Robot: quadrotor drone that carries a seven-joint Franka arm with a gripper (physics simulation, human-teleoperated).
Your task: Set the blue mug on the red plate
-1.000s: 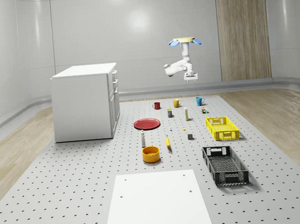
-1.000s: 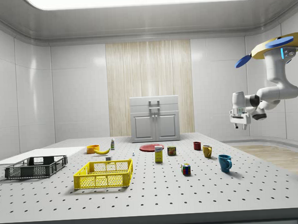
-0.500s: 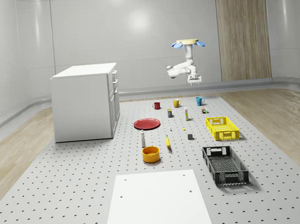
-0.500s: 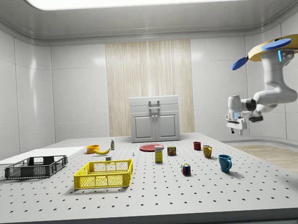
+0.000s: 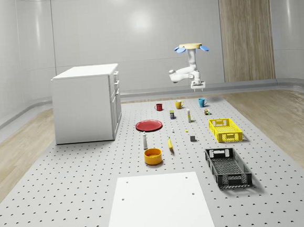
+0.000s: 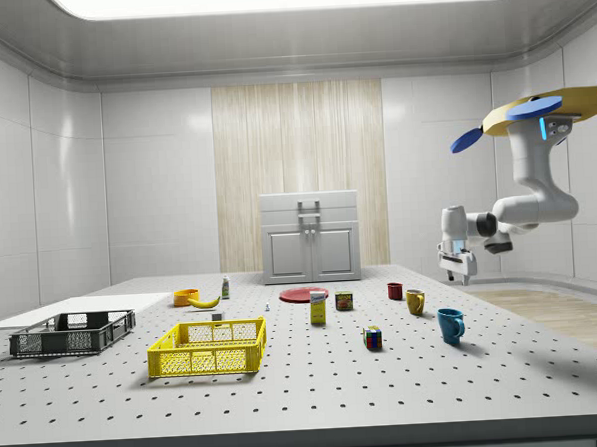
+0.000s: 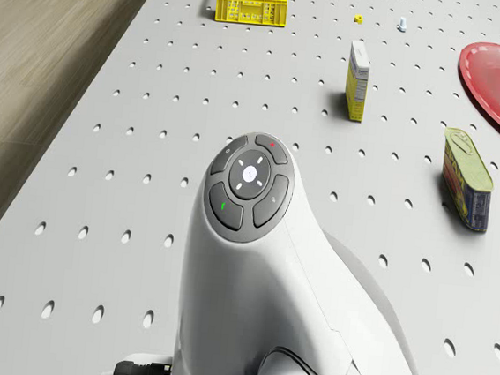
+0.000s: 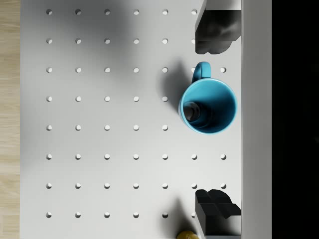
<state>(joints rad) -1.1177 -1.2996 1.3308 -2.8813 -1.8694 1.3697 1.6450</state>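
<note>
While the drone point(image 6: 533, 114) hovers above the far end of the perforated table point(image 5: 84, 192), your gripper point(image 6: 458, 272) hangs in the air over the blue mug point(image 6: 450, 325), clear of it. In the wrist view the two fingertips point(image 8: 214, 30) stand wide apart, with the mug point(image 8: 207, 105) upright between them, mouth up and nothing gripped. The mug stands near the table's far edge, with the wooden floor point(image 8: 9, 119) beyond it. In the side view, the yellow mug point(image 6: 415, 300) stands just beside it on one flank and the coloured cube point(image 6: 373, 338) on the same one. In the whole-scene view, the red plate point(image 5: 149, 125) lies to the left of and nearer than the mug point(image 5: 202, 102), and it is bare. Between them you have the yellow mug point(image 5: 178, 104), a can point(image 5: 172, 114) and a small box point(image 5: 189, 117). The white cabinet point(image 5: 87, 103) stands just beyond the plate on the whole-scene view's left.
</note>
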